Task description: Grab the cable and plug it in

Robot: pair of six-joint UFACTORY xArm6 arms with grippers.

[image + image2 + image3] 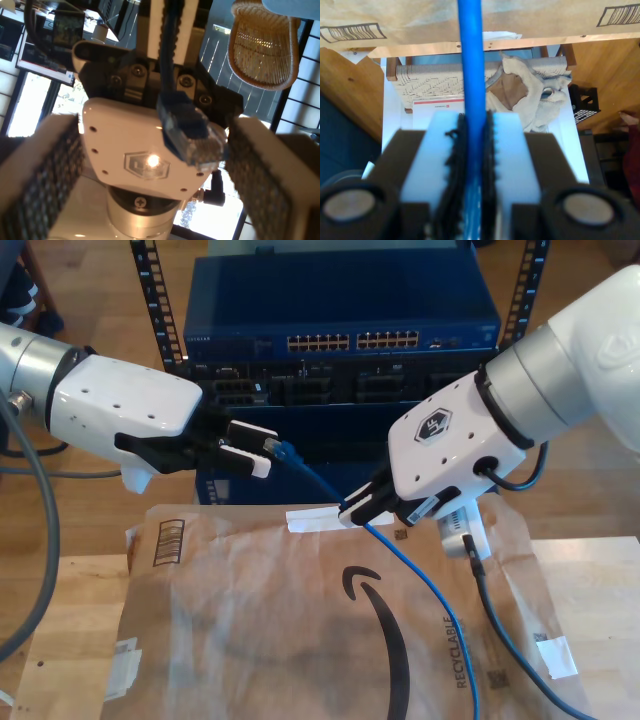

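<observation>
my first gripper jaws spread either side of the cable plug, my second gripper pinching the cable mid-run, network switch behind

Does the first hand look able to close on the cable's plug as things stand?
Probably yes. The plug already sits between the open pads of my first hand, presented by my second hand, which is shut on the cable. Nothing blocks the way.
</observation>
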